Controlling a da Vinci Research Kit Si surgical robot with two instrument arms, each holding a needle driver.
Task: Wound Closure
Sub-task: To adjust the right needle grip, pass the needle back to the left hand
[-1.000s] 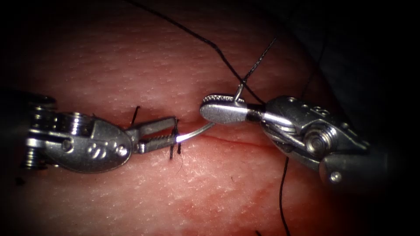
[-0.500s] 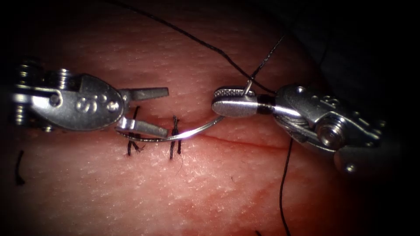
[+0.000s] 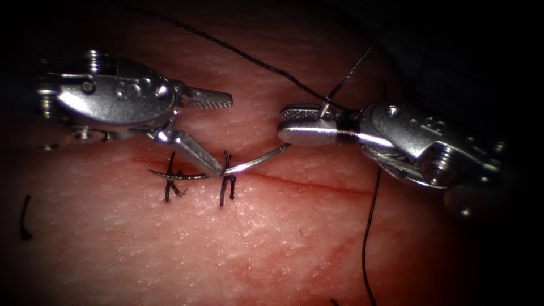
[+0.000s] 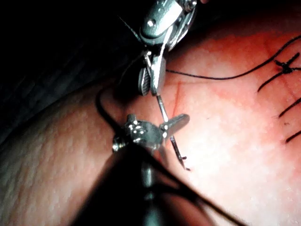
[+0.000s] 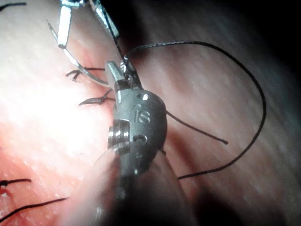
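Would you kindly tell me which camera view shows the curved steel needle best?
The endoscope view: the curved steel needle arcs over the tissue's cut from the right tool, which grips its thread end, past the left tool's open jaws to its tip. The left wrist view foreshortens it; the right wrist view shows it small.

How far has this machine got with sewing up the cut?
Two stitches already cross the cut towards its left end. In hand: the right gripper is shut on the needle near its thread end; the needle lies free above the tissue, and the left gripper is open around its middle. Left: the cut to the right of the stitches looks unclosed.
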